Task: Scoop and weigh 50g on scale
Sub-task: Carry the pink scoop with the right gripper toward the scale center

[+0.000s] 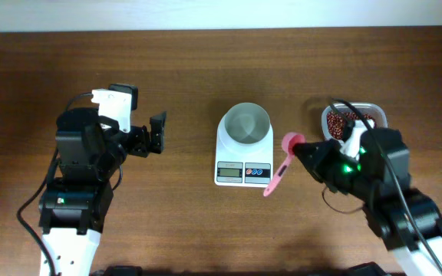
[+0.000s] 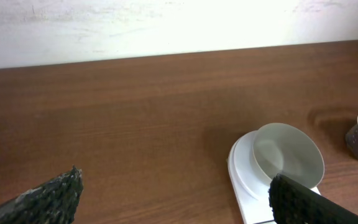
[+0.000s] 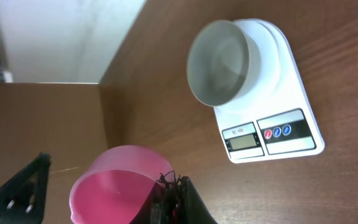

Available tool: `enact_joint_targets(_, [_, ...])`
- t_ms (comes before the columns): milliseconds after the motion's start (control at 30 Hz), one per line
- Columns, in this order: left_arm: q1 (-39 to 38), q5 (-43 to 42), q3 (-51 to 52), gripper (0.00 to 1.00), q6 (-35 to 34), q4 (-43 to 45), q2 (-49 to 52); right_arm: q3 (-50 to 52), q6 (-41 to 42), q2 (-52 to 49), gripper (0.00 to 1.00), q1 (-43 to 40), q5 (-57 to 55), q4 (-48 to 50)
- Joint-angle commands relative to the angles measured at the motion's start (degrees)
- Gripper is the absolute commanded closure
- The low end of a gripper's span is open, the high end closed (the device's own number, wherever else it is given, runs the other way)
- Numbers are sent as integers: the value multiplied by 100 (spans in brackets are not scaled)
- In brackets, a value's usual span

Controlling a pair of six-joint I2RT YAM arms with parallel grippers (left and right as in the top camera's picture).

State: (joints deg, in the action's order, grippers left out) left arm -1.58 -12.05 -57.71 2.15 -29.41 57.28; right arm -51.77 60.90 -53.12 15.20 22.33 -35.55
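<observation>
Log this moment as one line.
left gripper: open, empty | right gripper: shut on pink scoop, unfilled | scale bowl: empty | tub: red beans

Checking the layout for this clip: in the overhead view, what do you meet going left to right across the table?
left tool → scale → pink scoop → tub of red beans
</observation>
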Motion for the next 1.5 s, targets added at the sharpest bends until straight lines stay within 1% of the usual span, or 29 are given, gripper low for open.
enact_joint_targets(0, [-2, -61, -94, 1, 46, 13, 4, -74, 219, -555, 96, 308, 240, 448])
enact_joint_targets(100, [-2, -61, -94, 1, 46, 13, 4, -74, 219, -905, 96, 782, 269, 1036])
enact_joint_targets(200, [-2, -61, -94, 1, 46, 13, 4, -74, 219, -992, 96, 955, 249, 1165])
enact_joint_targets(433, [-2, -61, -94, 1, 46, 13, 4, -74, 219, -994, 96, 953, 129, 1355])
enact_joint_targets(500, [-2, -61, -94, 1, 46, 13, 4, -74, 216, -999, 96, 953, -35, 1353])
enact_joint_targets(1000, [-2, -61, -94, 1, 46, 13, 4, -74, 190, -1012, 96, 953, -57, 1196])
enact_joint_targets(1267, [-2, -61, -94, 1, 46, 13, 4, -74, 195, -1266, 96, 953, -168, 1207])
enact_joint_targets(1467, [-2, -61, -94, 1, 46, 13, 4, -74, 457, -1635, 96, 1095, -162, 1751])
